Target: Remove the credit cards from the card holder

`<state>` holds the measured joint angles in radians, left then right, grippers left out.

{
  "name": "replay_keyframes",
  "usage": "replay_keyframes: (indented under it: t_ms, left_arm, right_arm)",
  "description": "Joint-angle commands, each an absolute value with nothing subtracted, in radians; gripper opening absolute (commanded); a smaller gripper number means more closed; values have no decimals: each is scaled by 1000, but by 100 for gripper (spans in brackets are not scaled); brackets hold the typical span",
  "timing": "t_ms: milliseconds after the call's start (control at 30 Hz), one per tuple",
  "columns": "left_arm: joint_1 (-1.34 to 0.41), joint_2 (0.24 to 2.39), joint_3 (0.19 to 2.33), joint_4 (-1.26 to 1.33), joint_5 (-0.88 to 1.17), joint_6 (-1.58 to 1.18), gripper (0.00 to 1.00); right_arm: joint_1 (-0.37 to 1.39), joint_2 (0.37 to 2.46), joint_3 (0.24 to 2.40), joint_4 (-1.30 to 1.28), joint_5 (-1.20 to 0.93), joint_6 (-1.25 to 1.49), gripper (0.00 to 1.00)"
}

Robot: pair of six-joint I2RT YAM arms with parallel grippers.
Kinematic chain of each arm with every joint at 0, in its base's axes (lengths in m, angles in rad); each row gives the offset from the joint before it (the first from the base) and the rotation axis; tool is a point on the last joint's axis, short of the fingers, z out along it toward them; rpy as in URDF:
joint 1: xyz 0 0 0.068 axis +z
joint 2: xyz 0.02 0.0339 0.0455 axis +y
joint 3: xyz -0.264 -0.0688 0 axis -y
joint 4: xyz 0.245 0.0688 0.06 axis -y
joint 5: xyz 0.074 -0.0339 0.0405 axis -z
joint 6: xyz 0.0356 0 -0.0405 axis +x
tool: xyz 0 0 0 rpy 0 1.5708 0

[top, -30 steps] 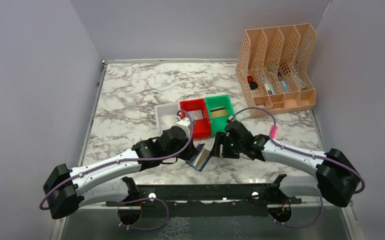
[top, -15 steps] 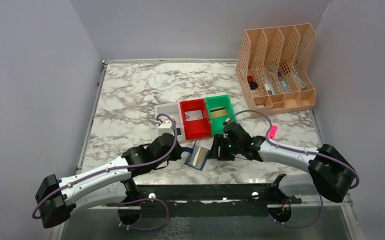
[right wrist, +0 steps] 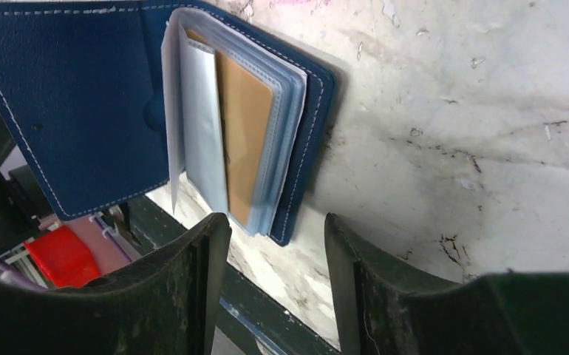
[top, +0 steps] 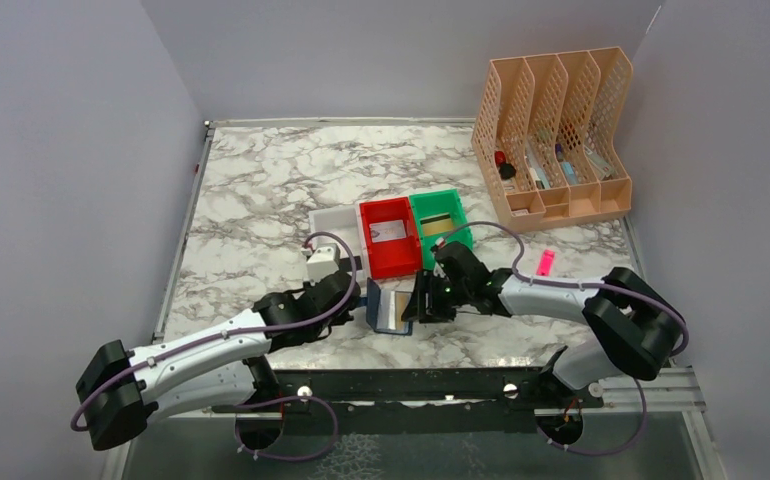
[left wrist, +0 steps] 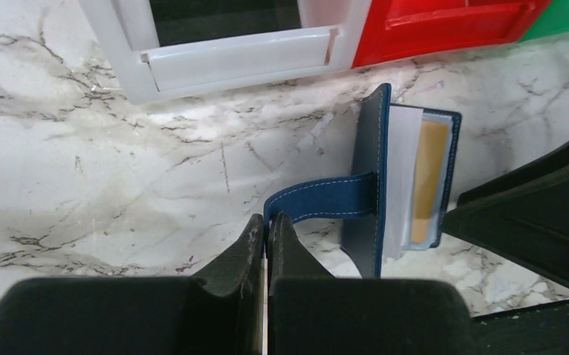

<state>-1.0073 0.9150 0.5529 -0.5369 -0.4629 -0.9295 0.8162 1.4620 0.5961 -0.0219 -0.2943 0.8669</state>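
- The left gripper [left wrist: 268, 231] sits on the near left side of the card holder [left wrist: 374, 185]. Its jaws are pressed together on the end of the blue snap tab [left wrist: 318, 201], with no gap showing between the fingers.
- The right gripper [right wrist: 276, 229] is just to the right of the card holder. Its jaws stand wide apart and hold nothing. One finger is at either side of the lower edge of the clear sleeves [right wrist: 285, 111], and I cannot tell whether they touch it.
- The card holder [top: 391, 308] lies open on the marble table [top: 261, 190] between the two grippers. The cover that carries the tab is tilted up, and the other cover lies flat on the table.
- Inside the card holder, the sleeves fan out from the spine. A tan-gold card [right wrist: 246, 126] shows in one sleeve and a silvery-grey card [right wrist: 204, 129] in the sleeve beside it.
- Just beyond the card holder stand three bins side by side: a white bin [top: 326, 222] to the left, a red bin [top: 367, 235] in the middle and a green bin [top: 439, 197] to the right.
- A small flat piece lies in the red bin and another in the green bin, but they are too small to identify.
- A pink stick [top: 545, 263] lies well to the right of the card holder.
- A peach file rack [top: 551, 130] stands far beyond the card holder on the right, against the back wall.
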Motion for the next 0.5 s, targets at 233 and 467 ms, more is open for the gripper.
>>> replay_keyframes:
  t_ms: [233,467]
  left_arm:
    - [-1003,981,504,-582,-474,-993,0]
    - [-1004,1013,470,-525,-458,-965,0]
  right_arm:
    - [816,1366,657,-57,-233,763,36]
    - [816,1474,704,24,-415,724,36]
